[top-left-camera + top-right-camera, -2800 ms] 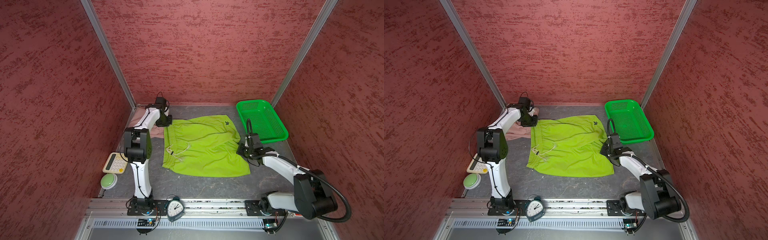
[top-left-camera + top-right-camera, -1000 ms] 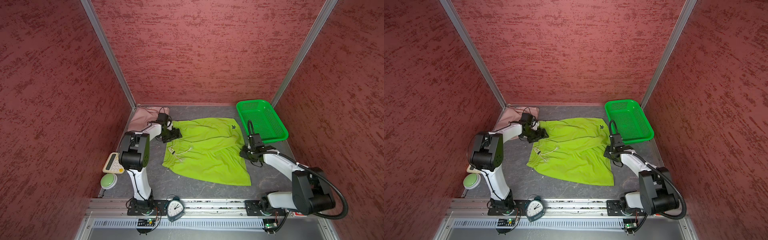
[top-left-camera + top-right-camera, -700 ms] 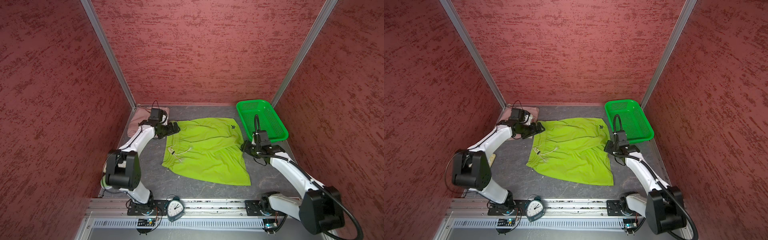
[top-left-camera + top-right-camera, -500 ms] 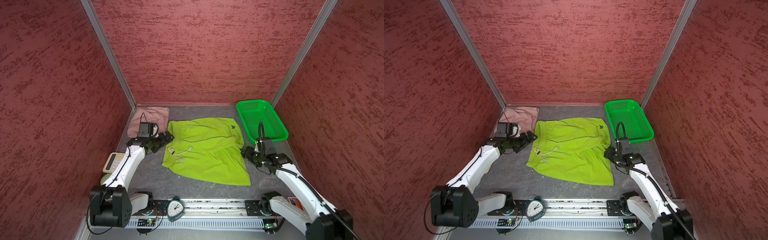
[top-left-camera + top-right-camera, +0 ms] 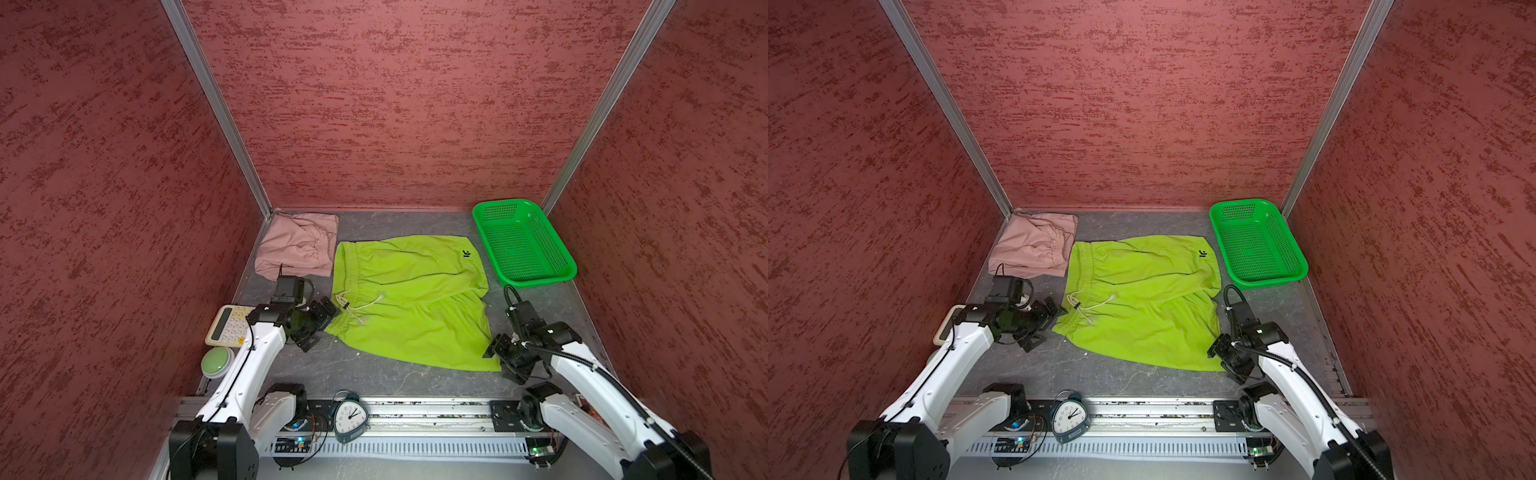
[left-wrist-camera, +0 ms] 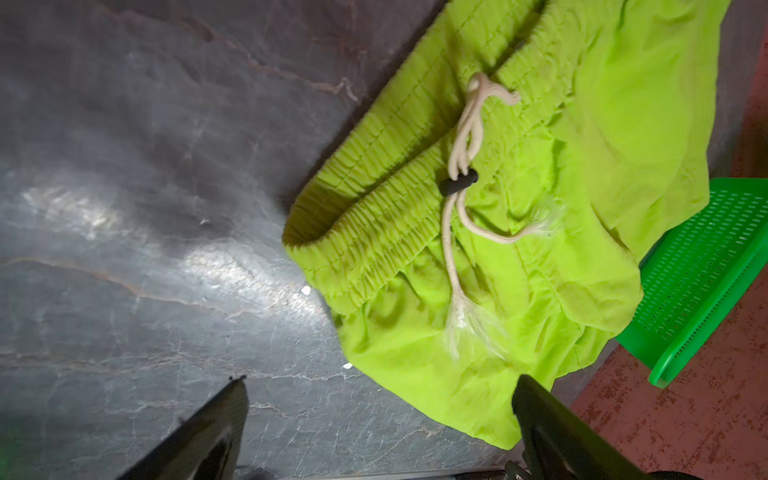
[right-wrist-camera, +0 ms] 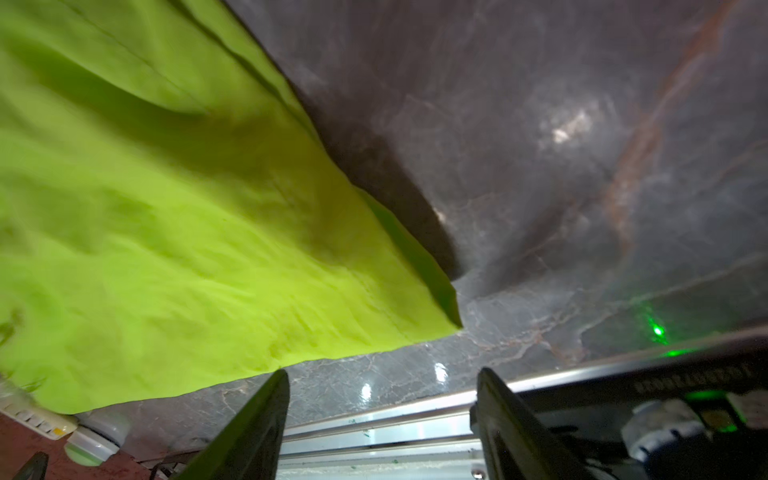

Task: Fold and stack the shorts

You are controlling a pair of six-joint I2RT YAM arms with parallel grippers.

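Observation:
The lime green shorts [image 5: 411, 299] [image 5: 1142, 299] lie spread flat mid-table, waistband and pale drawstring to the left, small black logo at the far right. The pink shorts [image 5: 297, 245] [image 5: 1034, 245] lie bunched in the back left corner. My left gripper [image 5: 322, 326] [image 5: 1048, 324] is open just left of the waistband's near corner, holding nothing; in the left wrist view the gripper [image 6: 380, 380] has bare table and the green shorts [image 6: 540, 208] ahead. My right gripper [image 5: 496, 361] [image 5: 1221, 362] is open beside the near right hem corner; in the right wrist view the gripper [image 7: 382, 374] is empty and the shorts [image 7: 166, 208] lie just ahead.
A bright green perforated basket [image 5: 536, 283] [image 5: 1273, 283] stands at the back right. A calculator [image 5: 228, 326] and a green push button [image 5: 217, 360] lie at the left edge. An alarm clock [image 5: 351, 415] sits on the front rail. Red walls close three sides.
Both arms have drawn back toward the front: the left gripper from the waistband's far corner to its near corner, the right along the hem to the near corner. The right jaws have widened.

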